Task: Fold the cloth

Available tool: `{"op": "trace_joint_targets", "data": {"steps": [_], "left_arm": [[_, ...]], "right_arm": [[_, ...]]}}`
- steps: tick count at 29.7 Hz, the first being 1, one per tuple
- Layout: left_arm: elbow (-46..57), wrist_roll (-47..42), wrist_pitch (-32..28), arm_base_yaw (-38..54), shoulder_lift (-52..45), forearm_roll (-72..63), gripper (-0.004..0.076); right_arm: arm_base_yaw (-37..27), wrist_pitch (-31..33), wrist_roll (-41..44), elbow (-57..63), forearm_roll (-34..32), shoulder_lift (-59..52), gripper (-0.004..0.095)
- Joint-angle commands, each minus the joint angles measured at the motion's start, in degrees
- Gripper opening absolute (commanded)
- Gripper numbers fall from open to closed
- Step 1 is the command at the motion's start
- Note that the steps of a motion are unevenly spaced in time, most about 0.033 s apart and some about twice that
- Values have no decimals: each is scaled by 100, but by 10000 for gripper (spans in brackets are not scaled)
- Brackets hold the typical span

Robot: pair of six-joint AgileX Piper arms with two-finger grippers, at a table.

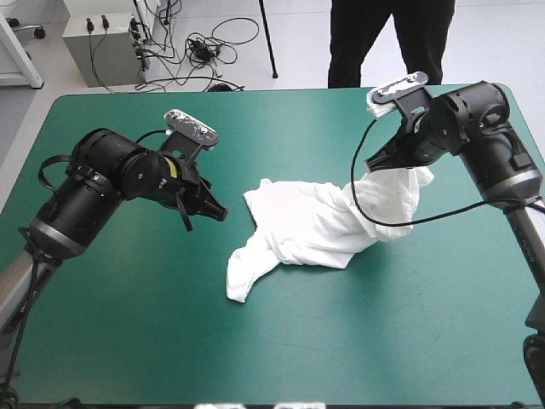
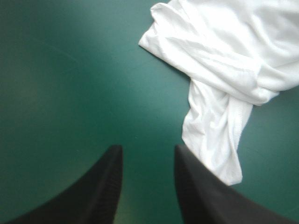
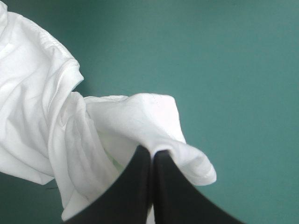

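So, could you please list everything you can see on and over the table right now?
White short-sleeved T-shirt: one, white, crumpled near the table's middle, its right end held up off the cover.
Teal-green table cover: one, teal-green, spread over the whole tabletop.
Left gripper: one, black fingers, open and holding nothing, over bare cover beside the T-shirt's left edge.
Right gripper: one, black fingers, shut on the T-shirt's right end, raised above the table.
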Motion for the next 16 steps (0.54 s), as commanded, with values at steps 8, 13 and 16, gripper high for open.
{"op": "trace_joint_targets", "data": {"steps": [8, 13, 16], "left_arm": [[1380, 86, -776, 1, -149, -180, 514], [1678, 244, -1039, -9, 360, -503, 510], [1678, 406, -1211, -9, 707, -787, 510]], "right_arm": [[13, -15, -140, -189, -72, -265, -17], [13, -15, -154, -189, -72, -265, -17], [13, -15, -154, -189, -30, -265, -17]]}}
